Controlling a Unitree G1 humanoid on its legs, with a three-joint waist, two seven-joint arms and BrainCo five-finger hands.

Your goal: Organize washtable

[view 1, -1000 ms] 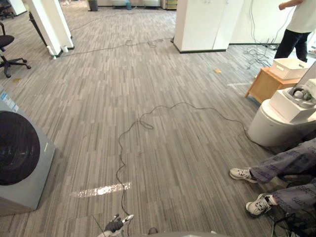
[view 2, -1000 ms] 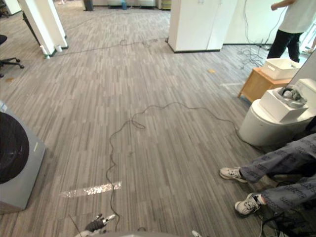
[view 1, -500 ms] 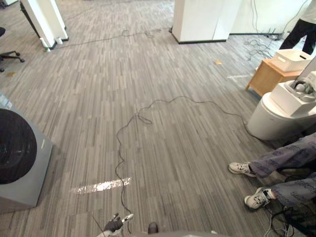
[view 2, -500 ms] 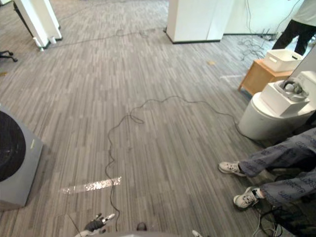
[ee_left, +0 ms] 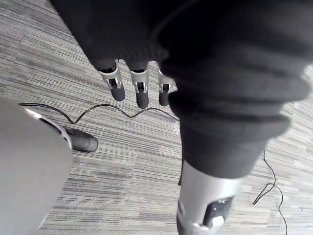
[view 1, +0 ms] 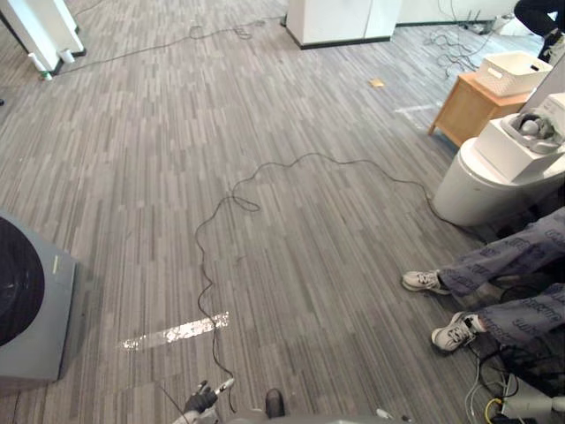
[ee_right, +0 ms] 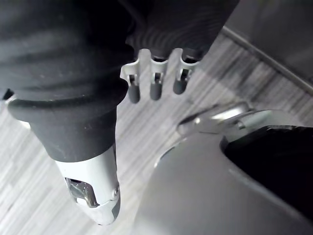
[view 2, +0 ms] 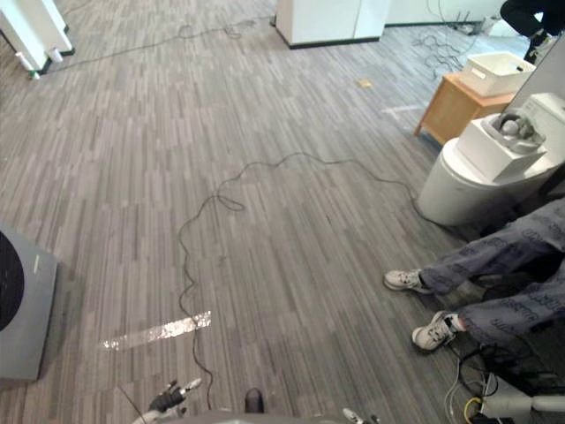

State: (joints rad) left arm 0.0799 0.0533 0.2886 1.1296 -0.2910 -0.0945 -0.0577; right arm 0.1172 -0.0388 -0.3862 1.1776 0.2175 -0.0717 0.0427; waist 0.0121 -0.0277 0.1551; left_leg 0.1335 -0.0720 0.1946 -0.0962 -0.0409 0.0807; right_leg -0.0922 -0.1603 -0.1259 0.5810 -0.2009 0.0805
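Note:
No washtable stands before me; I look down on grey striped carpet. My left hand [view 1: 201, 403] hangs low at the bottom edge of the eye views, over bare floor. In its wrist view its fingers [ee_left: 142, 93] point down, relaxed and holding nothing. My right hand hangs at my side, and its fingers [ee_right: 155, 85] are also straight and empty. At the right stands a white toilet with a white box [view 1: 516, 148] of grey items on top. Behind it a small wooden table [view 1: 461, 113] carries a white basket [view 1: 512, 71].
A grey front-loading washer [view 1: 35, 309] stands at the left edge. A seated person's legs and white shoes [view 1: 426, 282] reach in from the right, with cables behind them. A white pillar base [view 1: 340, 19] and a person with bent knees are at the back.
The whole picture has shifted: the camera has tipped down and moved, so the pillars and the person at the back slid toward the top edge. Both hands hang as before.

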